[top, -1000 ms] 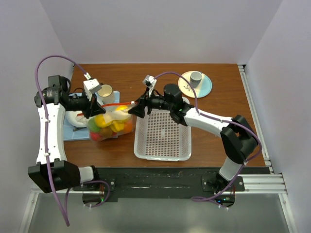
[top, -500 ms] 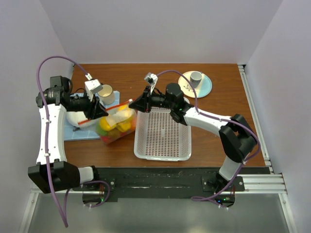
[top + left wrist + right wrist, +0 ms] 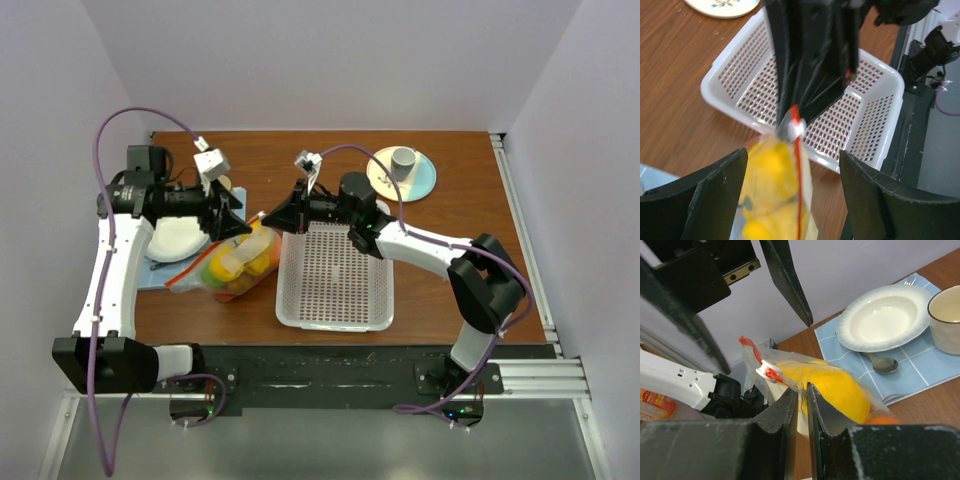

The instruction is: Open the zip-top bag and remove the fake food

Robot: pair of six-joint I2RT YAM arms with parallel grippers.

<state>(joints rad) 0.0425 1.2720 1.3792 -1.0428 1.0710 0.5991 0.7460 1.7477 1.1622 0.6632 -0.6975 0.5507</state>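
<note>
left gripper (image 3: 238, 218): jaws spread wide with nothing between them; it hangs just left of the bag's raised corner, facing the other gripper.
right gripper (image 3: 270, 218): fingers pinched tight on the top corner of the zip-top bag, right by the white slider (image 3: 794, 129).
zip-top bag (image 3: 232, 270): hoisted by that one corner, the rest sagging down to the table between the blue cloth (image 3: 150, 272) and the white basket; from here i can't tell whether the zip is open.
zip strip (image 3: 799, 170): orange-red, running down from the slider over the yellow pieces.
fake food (image 3: 243, 262): all inside the bag, yellow on top, green and orange lower down.
white basket (image 3: 335, 290): just right of the bag, under the right arm.
white bowl (image 3: 178, 240): on the blue cloth, a spoon (image 3: 882, 365) beside it.
plate (image 3: 425, 180): at the far right, a grey cup (image 3: 403, 158) standing on it.
</note>
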